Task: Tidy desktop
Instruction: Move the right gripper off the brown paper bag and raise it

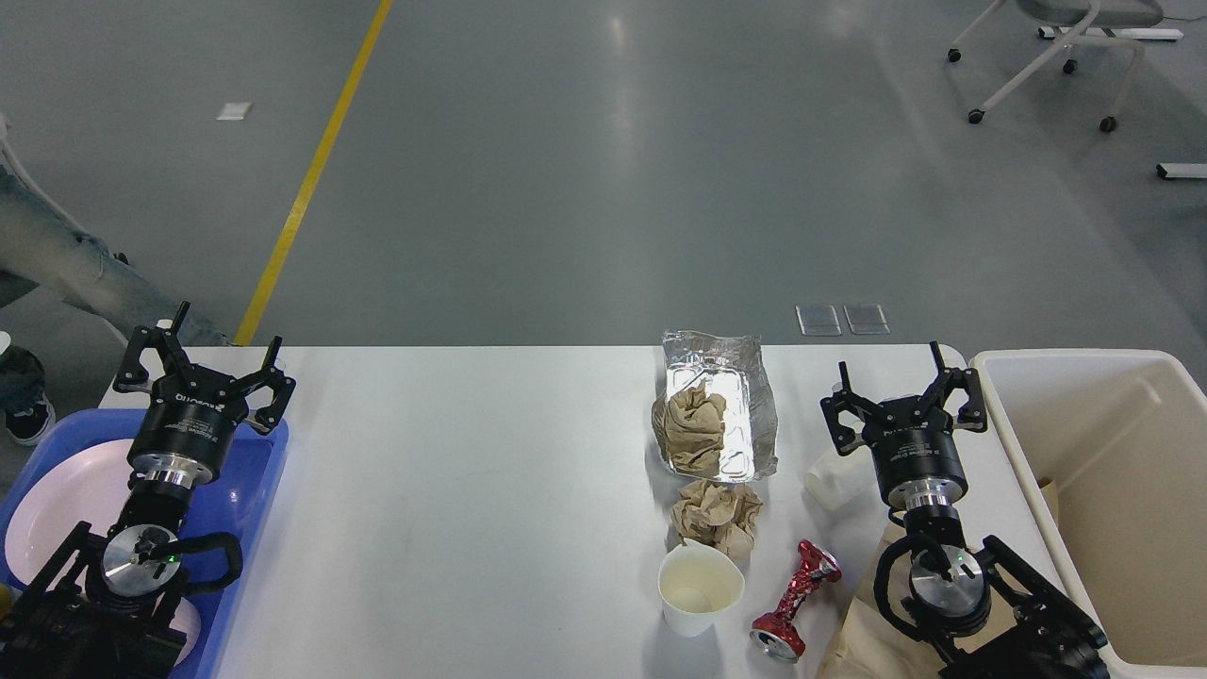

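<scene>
The white desktop (471, 471) spreads across the lower half of the head view. On its right part lie a crinkled foil tray (721, 401) holding a brown paper wad, a second crumpled brown paper (717, 514), a white paper cup (700, 589), a crushed red can (794, 599) and a small white cup on its side (830, 476). My right gripper (905, 396) hovers open just right of that small cup, holding nothing. Over the blue tray's far corner my left gripper (203, 363) stands open and empty.
A blue tray (250, 471) with a white plate (57, 500) sits at the left edge. A cream bin (1113, 490) stands off the right end. Brown paper (863, 641) lies under my right arm. A person's leg and a chair show on the floor beyond.
</scene>
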Controlling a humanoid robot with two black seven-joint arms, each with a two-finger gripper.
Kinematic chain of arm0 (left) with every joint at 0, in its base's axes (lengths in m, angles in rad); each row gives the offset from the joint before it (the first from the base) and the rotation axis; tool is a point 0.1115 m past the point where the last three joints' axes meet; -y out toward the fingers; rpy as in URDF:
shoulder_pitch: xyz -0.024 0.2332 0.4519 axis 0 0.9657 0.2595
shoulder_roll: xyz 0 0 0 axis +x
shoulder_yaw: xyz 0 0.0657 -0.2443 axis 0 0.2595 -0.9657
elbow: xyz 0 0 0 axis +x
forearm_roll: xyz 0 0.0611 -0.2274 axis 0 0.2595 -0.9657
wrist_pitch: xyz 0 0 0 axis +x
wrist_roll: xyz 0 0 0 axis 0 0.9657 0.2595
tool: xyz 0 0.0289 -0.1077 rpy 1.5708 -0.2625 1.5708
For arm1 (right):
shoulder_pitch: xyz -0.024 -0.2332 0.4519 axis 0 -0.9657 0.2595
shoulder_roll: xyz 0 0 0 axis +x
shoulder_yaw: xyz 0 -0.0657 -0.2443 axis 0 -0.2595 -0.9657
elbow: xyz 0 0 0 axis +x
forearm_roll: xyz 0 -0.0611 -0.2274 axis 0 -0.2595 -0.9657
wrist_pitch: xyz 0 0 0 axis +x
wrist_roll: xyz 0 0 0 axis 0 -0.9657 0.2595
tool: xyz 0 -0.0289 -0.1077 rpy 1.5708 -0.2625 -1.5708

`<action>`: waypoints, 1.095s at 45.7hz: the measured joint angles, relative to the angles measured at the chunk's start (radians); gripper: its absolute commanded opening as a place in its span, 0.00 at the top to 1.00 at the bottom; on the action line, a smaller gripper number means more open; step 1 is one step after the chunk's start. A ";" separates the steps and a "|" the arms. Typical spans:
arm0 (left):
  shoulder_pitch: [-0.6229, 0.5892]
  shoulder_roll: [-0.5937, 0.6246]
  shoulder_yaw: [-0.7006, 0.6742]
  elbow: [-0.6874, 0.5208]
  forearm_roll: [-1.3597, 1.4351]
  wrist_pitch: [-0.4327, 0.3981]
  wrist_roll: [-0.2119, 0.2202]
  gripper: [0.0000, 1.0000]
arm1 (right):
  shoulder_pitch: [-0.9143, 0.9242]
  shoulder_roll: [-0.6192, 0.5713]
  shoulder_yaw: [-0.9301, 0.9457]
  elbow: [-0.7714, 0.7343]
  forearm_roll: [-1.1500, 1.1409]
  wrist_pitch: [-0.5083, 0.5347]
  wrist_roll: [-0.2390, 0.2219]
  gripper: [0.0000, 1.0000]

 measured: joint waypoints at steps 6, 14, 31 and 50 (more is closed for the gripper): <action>0.000 0.000 0.000 0.000 0.000 0.000 0.000 0.04 | 0.004 -0.016 -0.010 0.000 -0.015 0.000 -0.010 0.00; 0.000 0.000 0.000 0.000 0.000 0.000 0.000 0.04 | 0.011 -0.063 -0.013 0.005 -0.018 -0.001 -0.011 0.00; 0.000 0.000 0.000 0.000 0.000 0.000 -0.001 0.04 | 0.009 -0.156 -0.006 0.133 -0.016 0.008 -0.011 0.00; 0.000 0.000 0.000 0.000 0.000 0.000 -0.001 0.04 | 0.193 -0.356 -0.112 0.167 -0.364 -0.035 -0.084 0.00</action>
